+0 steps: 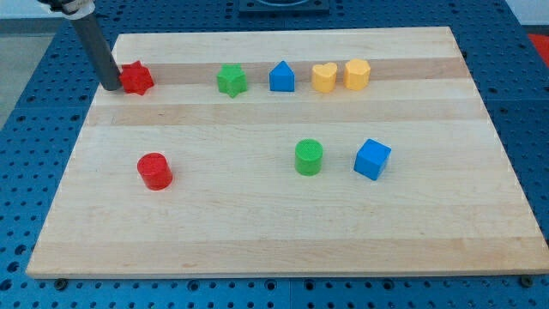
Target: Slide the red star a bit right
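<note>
A pale wooden tabletop (283, 232) made of joined planks fills the view, resting on a blue perforated bench. A straight dark rod comes down from the view's top left, and my tip (111, 87) rests on the wood at the left side of a small red plastic star block (135, 78), touching it or very nearly so. The arm carries no fingers, so nothing is spread or clamped; only the rod end meets the block. The red star lies directly to the view's right of my tip, near the tabletop's upper left corner, so a push toward the view's right looks well lined up. The star is bright red, squat, with short blunt points and a flat top. Further right along the same row, well apart from it, stand a green star block (231, 81), a blue house-shaped block (281, 77), a yellow heart block (323, 77) and a yellow hexagon block (357, 75). Lower down sit a red cylinder (155, 171), a green cylinder (309, 158) and a blue cube (372, 159).
</note>
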